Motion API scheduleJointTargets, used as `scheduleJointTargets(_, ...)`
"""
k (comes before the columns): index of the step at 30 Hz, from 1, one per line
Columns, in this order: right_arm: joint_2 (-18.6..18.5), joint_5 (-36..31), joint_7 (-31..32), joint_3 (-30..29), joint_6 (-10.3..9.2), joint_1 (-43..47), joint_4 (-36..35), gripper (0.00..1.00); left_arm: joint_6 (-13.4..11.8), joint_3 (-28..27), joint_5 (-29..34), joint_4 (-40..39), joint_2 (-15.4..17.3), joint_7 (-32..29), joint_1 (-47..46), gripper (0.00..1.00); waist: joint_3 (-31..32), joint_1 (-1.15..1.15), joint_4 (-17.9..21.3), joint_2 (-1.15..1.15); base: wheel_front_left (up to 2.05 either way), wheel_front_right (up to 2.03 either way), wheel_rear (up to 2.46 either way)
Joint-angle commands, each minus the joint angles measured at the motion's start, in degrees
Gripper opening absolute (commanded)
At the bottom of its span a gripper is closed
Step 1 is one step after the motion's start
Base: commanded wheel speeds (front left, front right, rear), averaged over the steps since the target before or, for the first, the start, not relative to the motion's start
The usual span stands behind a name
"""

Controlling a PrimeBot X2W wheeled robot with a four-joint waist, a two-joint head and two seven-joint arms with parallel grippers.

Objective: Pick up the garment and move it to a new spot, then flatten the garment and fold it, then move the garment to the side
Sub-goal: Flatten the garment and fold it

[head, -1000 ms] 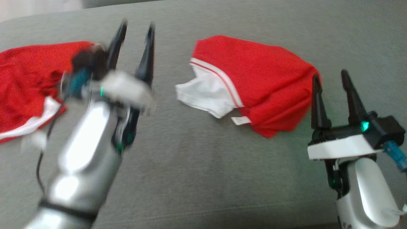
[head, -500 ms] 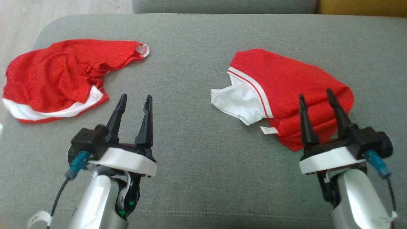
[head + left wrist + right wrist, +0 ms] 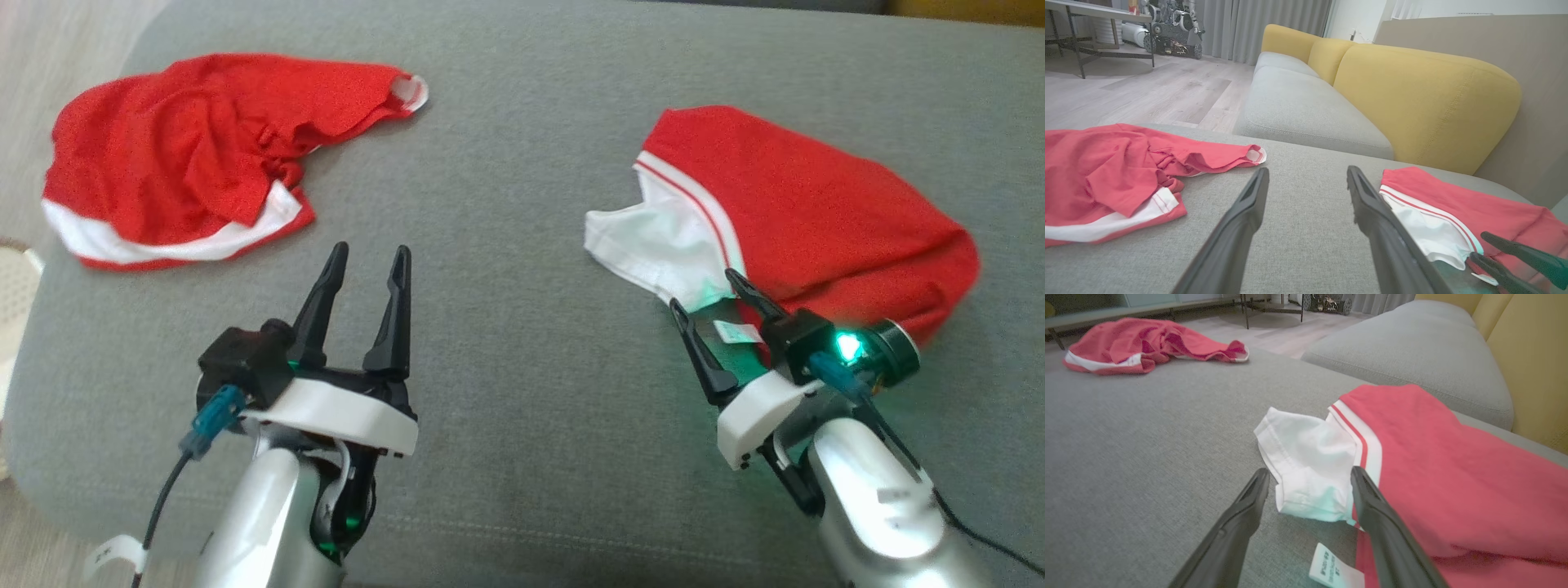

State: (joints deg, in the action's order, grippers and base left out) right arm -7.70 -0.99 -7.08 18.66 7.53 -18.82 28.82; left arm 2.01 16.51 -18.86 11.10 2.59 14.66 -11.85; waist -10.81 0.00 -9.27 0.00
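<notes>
The right claw [image 3: 702, 290], spread wide and empty, is hovering just beside the white sleeve [image 3: 653, 245] of the folded red shirt [image 3: 816, 212], which is lying ahead and to its right on the sofa cushion [image 3: 522, 204], while the left claw [image 3: 370, 247], also spread, is hanging well apart.

I could read no word, number or brand anywhere. The white care label [image 3: 1336, 573], lying on the sofa cushion at the near edge of the folded red garment [image 3: 1453, 477], carried a few short lines of dark print. In the right wrist view they were too blurred for me to make out a single letter. A small white tag [image 3: 113, 556] wrapped round the cable [image 3: 163, 498] beside the left arm bore tiny dark marks, and those were also too small to read.
</notes>
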Motion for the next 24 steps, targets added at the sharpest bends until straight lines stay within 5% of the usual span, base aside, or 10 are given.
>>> scheduleJointTargets(1,-0.4,0.1,0.4,2.1,-0.04,-2.5,0.1,1.0,-0.3,-1.2,-0.5,-1.9,0.3,0.3,-2.4,1.0,-1.1,0.0,-1.3,0.0,0.0,0.0,0.0)
scheduleJointTargets(11,-2.6,-0.3,1.6,4.6,-0.04,-8.1,10.3,1.0,-1.8,0.8,-2.4,-2.5,0.3,0.3,-3.5,1.0,-3.6,0.0,-3.9,0.0,0.0,0.0,0.0)
scheduleJointTargets(12,-2.6,-0.3,1.7,4.6,-0.04,-8.6,11.1,0.55,-1.9,0.9,-2.5,-2.6,0.3,0.3,-3.6,1.0,-3.7,0.0,-4.1,0.0,0.0,0.0,0.0)
scheduleJointTargets(13,-2.7,-0.5,1.5,4.6,-0.04,-9.0,11.8,0.0,-2.0,1.1,-2.6,-2.6,0.3,0.3,-3.6,1.0,-3.8,0.0,-4.2,0.0,0.0,0.0,0.0)
scheduleJointTargets(24,1.0,1.6,-5.1,3.4,-0.04,-11.7,11.4,0.0,-2.1,1.2,-2.2,-1.8,0.3,0.3,-3.0,1.0,-1.2,0.0,-3.3,0.0,0.0,0.0,0.0)
